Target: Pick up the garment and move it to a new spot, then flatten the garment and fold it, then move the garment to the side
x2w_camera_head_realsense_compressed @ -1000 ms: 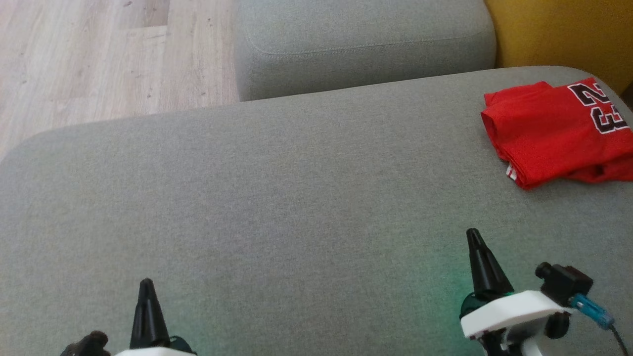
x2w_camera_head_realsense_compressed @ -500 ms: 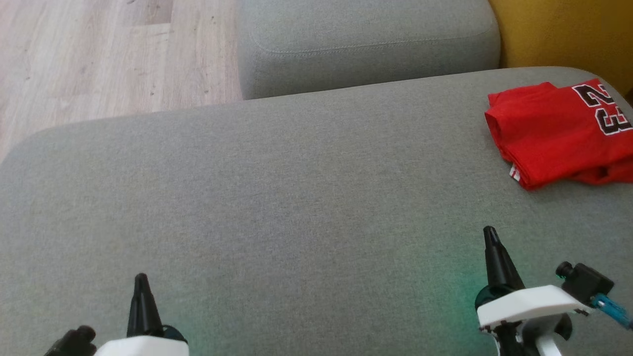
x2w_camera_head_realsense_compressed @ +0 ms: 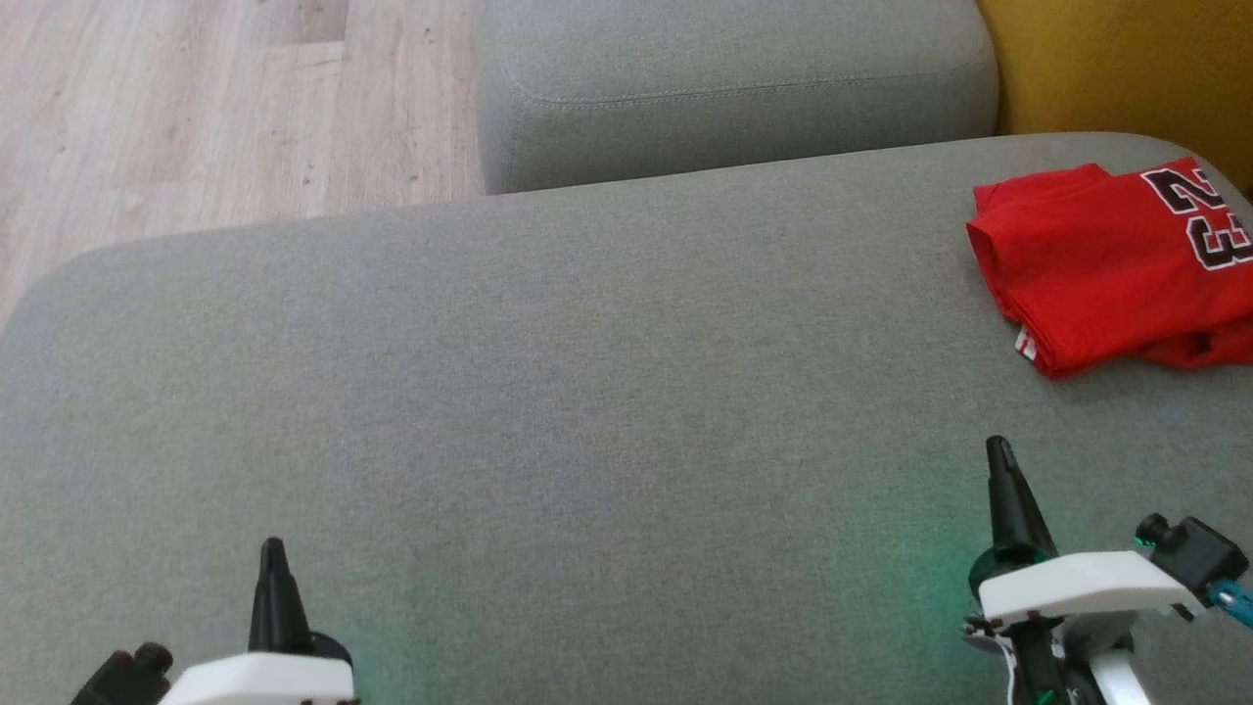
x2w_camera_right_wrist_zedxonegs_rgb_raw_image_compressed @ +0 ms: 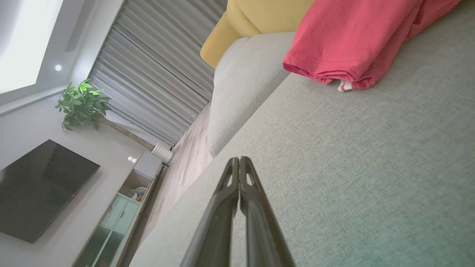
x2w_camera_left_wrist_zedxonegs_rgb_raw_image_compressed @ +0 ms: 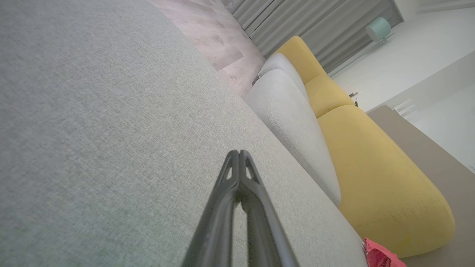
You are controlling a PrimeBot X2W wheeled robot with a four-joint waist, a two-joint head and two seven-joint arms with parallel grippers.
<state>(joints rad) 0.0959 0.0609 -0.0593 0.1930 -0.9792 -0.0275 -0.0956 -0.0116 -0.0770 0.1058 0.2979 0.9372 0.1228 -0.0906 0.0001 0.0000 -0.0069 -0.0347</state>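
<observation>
Head view: I see the folded red garment [x2w_camera_head_realsense_compressed: 1106, 264] lying at the far right corner of the grey seat cushion [x2w_camera_head_realsense_compressed: 548, 392]. Its black-and-white number faces up and a small white tag pokes out at its near edge. The left tool [x2w_camera_head_realsense_compressed: 272, 550] sits over the cushion's near left part, its two dark fingers pressed together into one point, holding nothing. The right tool [x2w_camera_head_realsense_compressed: 998, 450] is over the cushion's near right part, on the near side of the garment and clear of it, fingers likewise together and empty.

Beyond the cushion's far edge stands a second grey cushion [x2w_camera_head_realsense_compressed: 724, 88]. A yellow cushion [x2w_camera_head_realsense_compressed: 1126, 59] lies past the far right corner and wooden floor [x2w_camera_head_realsense_compressed: 196, 117] off the far left.

On the left wrist view I look along the joined fingers across the cushion's fabric, with a scrap of the garment at the bottom right. On the right wrist view the garment lies ahead on the cushion in stacked layers, well apart from the fingertips. A television [x2w_camera_right_wrist_zedxonegs_rgb_raw_image_compressed: 37, 189] and a potted plant [x2w_camera_right_wrist_zedxonegs_rgb_raw_image_compressed: 79, 104] stand in the room beyond the cushion.
</observation>
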